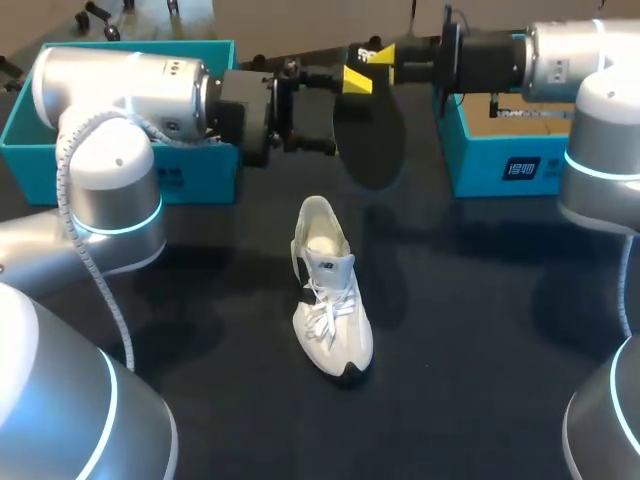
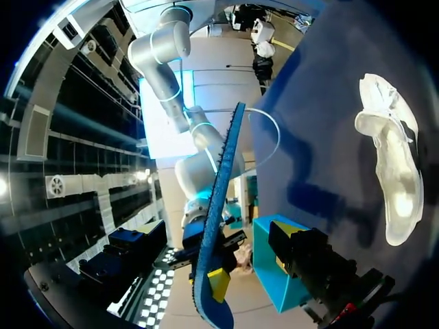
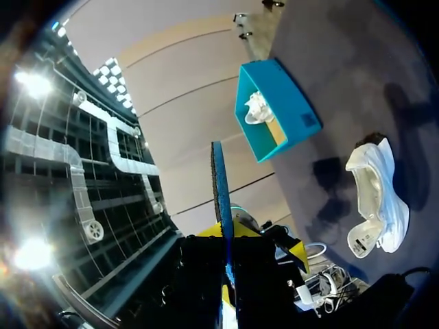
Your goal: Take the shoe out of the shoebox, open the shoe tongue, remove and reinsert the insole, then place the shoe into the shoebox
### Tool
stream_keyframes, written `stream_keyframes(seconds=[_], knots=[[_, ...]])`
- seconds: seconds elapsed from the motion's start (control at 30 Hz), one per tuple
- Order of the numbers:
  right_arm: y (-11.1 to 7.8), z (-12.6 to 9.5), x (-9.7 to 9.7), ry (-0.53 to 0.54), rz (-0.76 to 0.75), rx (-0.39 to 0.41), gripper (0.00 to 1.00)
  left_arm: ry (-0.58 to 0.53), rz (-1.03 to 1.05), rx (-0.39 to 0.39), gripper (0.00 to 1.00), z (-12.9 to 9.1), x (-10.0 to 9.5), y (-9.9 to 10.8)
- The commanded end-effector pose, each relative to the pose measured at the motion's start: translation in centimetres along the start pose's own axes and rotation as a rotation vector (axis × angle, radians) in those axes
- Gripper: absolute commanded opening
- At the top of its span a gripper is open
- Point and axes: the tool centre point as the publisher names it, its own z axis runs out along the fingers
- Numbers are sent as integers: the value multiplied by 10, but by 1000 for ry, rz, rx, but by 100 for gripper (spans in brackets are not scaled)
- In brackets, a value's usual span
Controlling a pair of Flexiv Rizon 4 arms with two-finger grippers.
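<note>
A white shoe (image 1: 330, 290) (image 2: 391, 157) (image 3: 374, 199) stands upright in the middle of the dark table with its tongue pulled open. Above and behind it hangs the dark insole (image 1: 370, 140), lifted off the table. My right gripper (image 1: 375, 60) (image 3: 230, 253) is shut on the insole's upper end. In the wrist views the insole (image 2: 219, 199) (image 3: 219, 192) shows edge-on as a thin blue strip. My left gripper (image 1: 340, 115) (image 2: 250, 267) stands wide open beside the insole. One yellow fingertip (image 2: 218, 284) is close against the insole's end; the other is well apart.
A teal shoebox (image 1: 200, 175) (image 3: 302, 120) with white paper inside stands at the back left, behind my left arm. A second teal box (image 1: 500, 165) (image 2: 274, 267) stands at the back right under my right arm. Bare dark table surrounds the shoe.
</note>
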Motion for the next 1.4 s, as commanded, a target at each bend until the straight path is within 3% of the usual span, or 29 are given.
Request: stream_keyframes(seconds=[0.03,0.1,0.17,0.2,0.27,0.37,0.4,0.47,0.5,0.57,0.9,0.93,0.97,1.13,1.4], knots=[[-5,3,-3,11,0,-16,0,-5,-7,8,100,-2,1,-4],[-4,3,-3,13,1,-18,0,-4,-10,11,98,-2,1,-5],[-4,2,-3,13,2,-17,0,-2,-11,11,80,-3,2,-5],[-3,2,-3,13,2,-17,0,-1,-12,11,75,-3,2,-5],[-3,1,-3,11,3,-16,0,1,-14,8,53,-4,3,-4],[-2,1,-3,10,5,-12,0,-1,-17,7,40,-5,3,-3],[-2,1,-3,10,5,-10,0,-1,-17,7,29,-5,3,-3],[-2,1,-4,10,7,-8,0,-2,-19,9,18,-5,3,-3],[-1,1,-4,10,9,-6,0,0,-21,7,6,-5,3,-3],[-1,2,-4,11,9,-4,0,0,-21,6,0,-4,2,-3],[-4,8,-8,31,-4,-15,0,-7,-37,22,0,-3,-1,-3],[-5,7,-8,29,-9,-21,44,-13,-41,27,0,-4,-1,-3],[-6,5,-8,25,-19,-34,100,-14,-45,31,0,-6,-2,-4],[-10,-5,-6,-37,-90,-49,100,-28,-62,50,0,-14,-4,-5],[-21,-18,-7,-148,-199,-8,100,-36,-75,58,0,-31,-3,-3]])
